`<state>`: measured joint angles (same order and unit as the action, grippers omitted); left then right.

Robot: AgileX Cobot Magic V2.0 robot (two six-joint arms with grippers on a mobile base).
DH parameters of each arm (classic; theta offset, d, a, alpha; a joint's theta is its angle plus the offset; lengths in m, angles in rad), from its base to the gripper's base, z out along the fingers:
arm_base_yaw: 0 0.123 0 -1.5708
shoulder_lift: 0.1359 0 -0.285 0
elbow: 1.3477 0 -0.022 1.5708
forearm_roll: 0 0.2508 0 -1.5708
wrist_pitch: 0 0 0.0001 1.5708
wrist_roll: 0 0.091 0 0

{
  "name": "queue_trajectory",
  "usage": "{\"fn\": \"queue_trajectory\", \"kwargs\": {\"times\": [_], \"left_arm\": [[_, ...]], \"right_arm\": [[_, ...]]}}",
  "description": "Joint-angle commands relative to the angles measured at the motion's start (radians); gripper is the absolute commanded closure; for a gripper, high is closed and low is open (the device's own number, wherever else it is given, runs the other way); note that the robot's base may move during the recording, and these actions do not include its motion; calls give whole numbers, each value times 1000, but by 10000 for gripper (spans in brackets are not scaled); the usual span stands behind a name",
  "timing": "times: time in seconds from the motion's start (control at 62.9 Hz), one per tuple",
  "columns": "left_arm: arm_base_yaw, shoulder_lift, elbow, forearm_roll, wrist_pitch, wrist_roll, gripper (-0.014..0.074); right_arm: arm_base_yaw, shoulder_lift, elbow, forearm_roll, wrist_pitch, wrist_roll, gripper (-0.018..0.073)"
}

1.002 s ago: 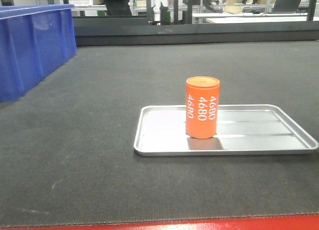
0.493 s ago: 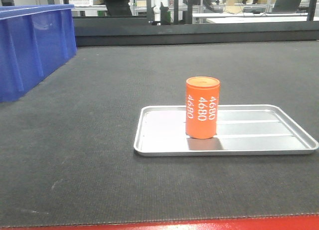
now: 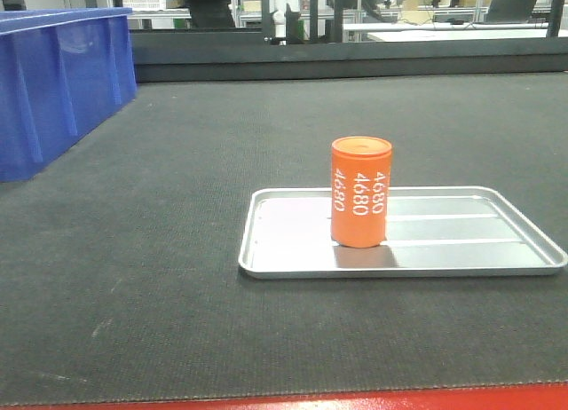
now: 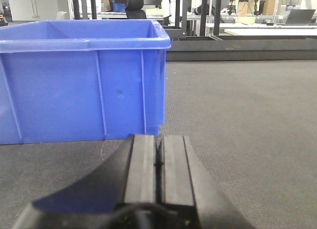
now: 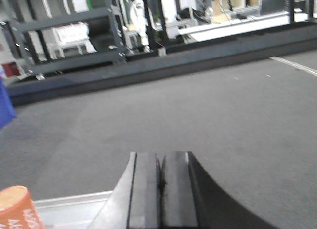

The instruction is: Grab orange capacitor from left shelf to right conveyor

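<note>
The orange capacitor (image 3: 359,193) stands upright inside a shallow silver tray (image 3: 266,270) on the dark grey right conveyor (image 3: 177,206), whose red front edge runs along the bottom of the front view. In the right wrist view the capacitor (image 5: 17,209) shows at the lower left corner. My right gripper (image 5: 160,157) is shut and empty, off to the capacitor's right and apart from it. My left gripper (image 4: 159,140) is shut and empty, low over the belt and facing a blue bin. The left shelf is out of view. Neither gripper appears in the front view.
A large blue plastic bin (image 3: 53,82) sits at the belt's far left, and its wall (image 4: 79,80) stands just ahead of the left gripper. A dark rail (image 3: 355,59) bounds the belt's far side, with racks and benches behind it.
</note>
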<state>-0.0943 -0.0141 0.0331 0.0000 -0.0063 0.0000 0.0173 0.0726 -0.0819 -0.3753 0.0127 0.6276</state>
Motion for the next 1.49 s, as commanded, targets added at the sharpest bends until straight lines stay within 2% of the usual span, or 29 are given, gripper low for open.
{"fn": "queue_trajectory", "kwargs": {"times": [0.0, 0.048, 0.143, 0.175, 0.223, 0.286, 0.382, 0.509, 1.479], "left_arm": [[-4, 10, -8, -5, -84, 0, 701], [-4, 10, -8, -5, -84, 0, 701], [-4, 10, -8, -5, -84, 0, 701], [-4, 10, -8, -5, -84, 0, 701], [-4, 10, -8, -5, -84, 0, 701], [-4, 10, -8, -5, -84, 0, 701], [-4, 10, -8, -5, -84, 0, 701], [-4, 10, -8, -5, -84, 0, 701], [-4, 10, -8, -5, -84, 0, 701]], "right_arm": [[-5, 8, -16, 63, -114, -49, 503], [-5, 8, -8, 178, -113, -160, 503], [-5, 8, 16, 400, -126, -491, 503], [-7, 8, 28, 432, -143, -588, 503], [-14, 8, 43, 439, -170, -644, 503], [-24, -6, 70, 439, -211, -646, 503], [-26, -56, 118, 439, -233, -589, 503], [-26, -103, 115, 406, -143, -549, 503], [-26, -103, 115, 375, -170, -548, 503]]}}
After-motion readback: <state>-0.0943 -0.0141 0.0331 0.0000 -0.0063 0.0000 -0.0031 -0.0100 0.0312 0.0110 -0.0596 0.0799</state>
